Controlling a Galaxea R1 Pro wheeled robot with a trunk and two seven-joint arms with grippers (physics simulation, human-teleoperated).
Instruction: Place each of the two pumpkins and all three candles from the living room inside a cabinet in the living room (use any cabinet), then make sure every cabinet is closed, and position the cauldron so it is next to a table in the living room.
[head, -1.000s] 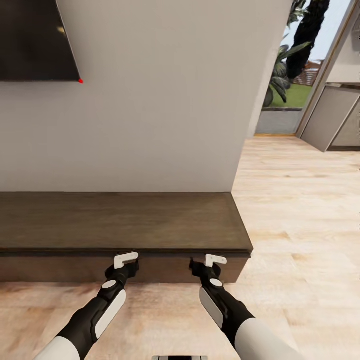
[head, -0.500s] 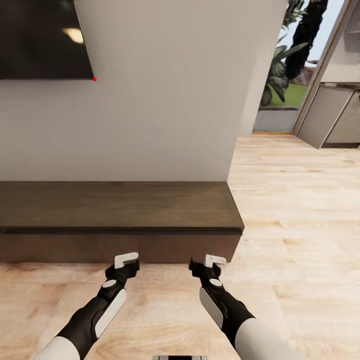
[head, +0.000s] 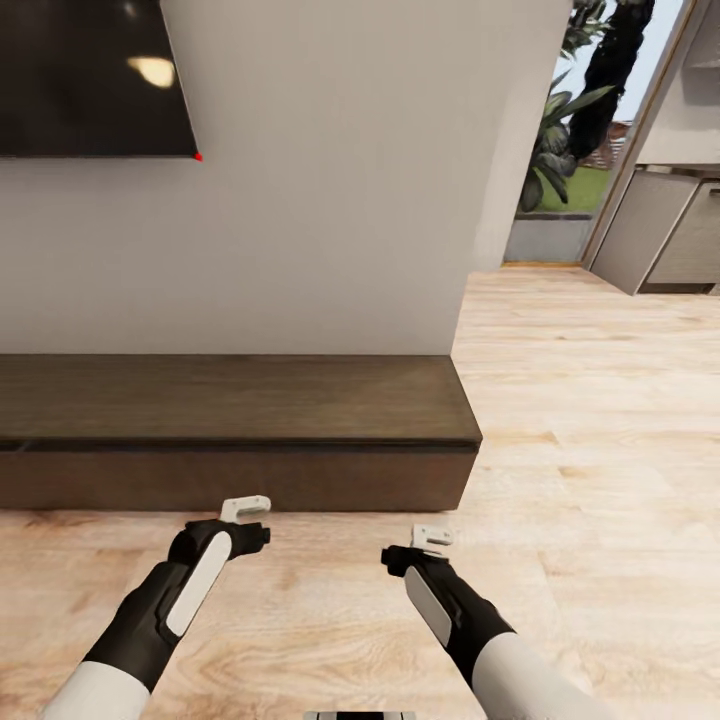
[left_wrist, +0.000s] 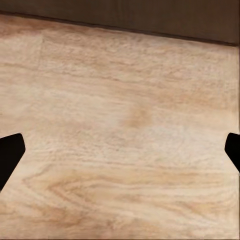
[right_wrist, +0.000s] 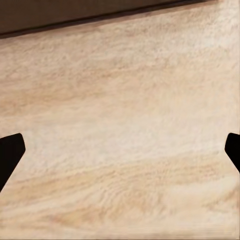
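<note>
Along the wall (head: 330, 200) the cabinet (head: 240, 420) runs left-right, shut; both claws spread.

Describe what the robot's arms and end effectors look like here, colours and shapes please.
Both arms are white near the body, then black along the forearm, each with an elongated white panel. The left end effector and right end effector are topped by small white blocky brackets on black wrists. In the wrist views the fingertips show as plain black wedges.
</note>
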